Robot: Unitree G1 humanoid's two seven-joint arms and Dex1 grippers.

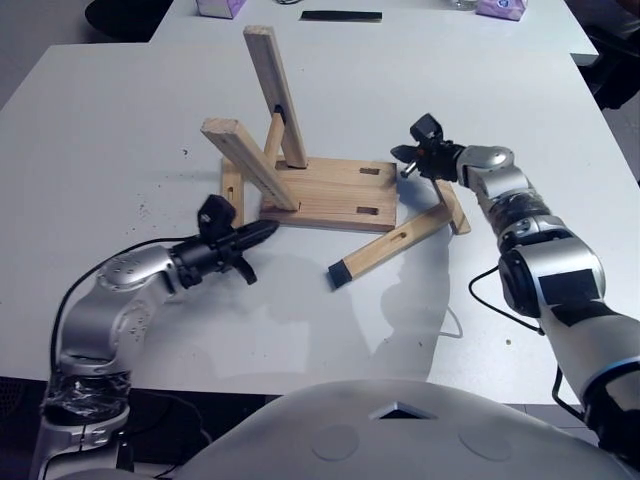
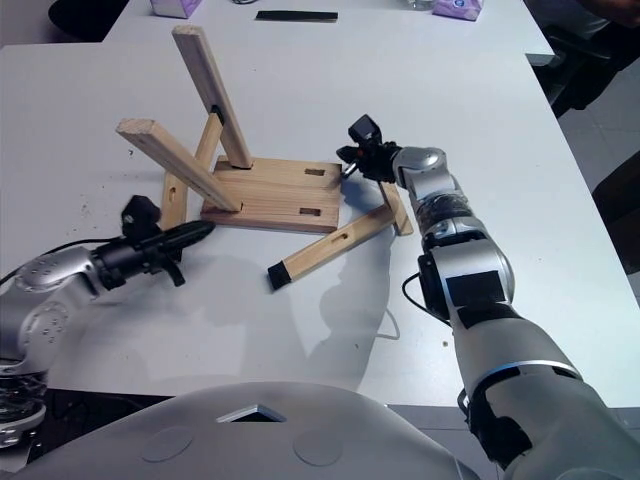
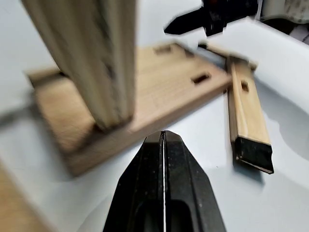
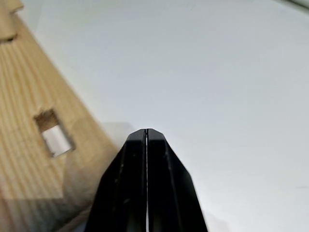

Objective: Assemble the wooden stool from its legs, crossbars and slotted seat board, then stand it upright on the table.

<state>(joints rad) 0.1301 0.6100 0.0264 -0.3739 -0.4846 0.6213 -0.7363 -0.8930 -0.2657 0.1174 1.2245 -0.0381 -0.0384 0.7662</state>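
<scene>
The slotted seat board (image 1: 335,195) lies flat mid-table with two legs (image 1: 275,90) standing tilted in its left slots, joined by a crossbar (image 1: 275,135). A loose leg with a black foot (image 1: 385,248) lies on the table to the board's front right, crossing a second loose piece (image 1: 452,207). My left gripper (image 1: 268,231) is shut and empty, its tip just off the board's front left corner (image 3: 72,162). My right gripper (image 1: 402,153) is shut and empty, hovering at the board's right edge (image 4: 29,159) beside an empty slot (image 4: 52,134).
Another wooden piece (image 1: 232,185) lies flat left of the board, partly under the tilted leg. A black strip (image 1: 340,16) and two purple boxes (image 1: 500,8) sit at the table's far edge. Bare tabletop (image 1: 120,120) spreads left and front.
</scene>
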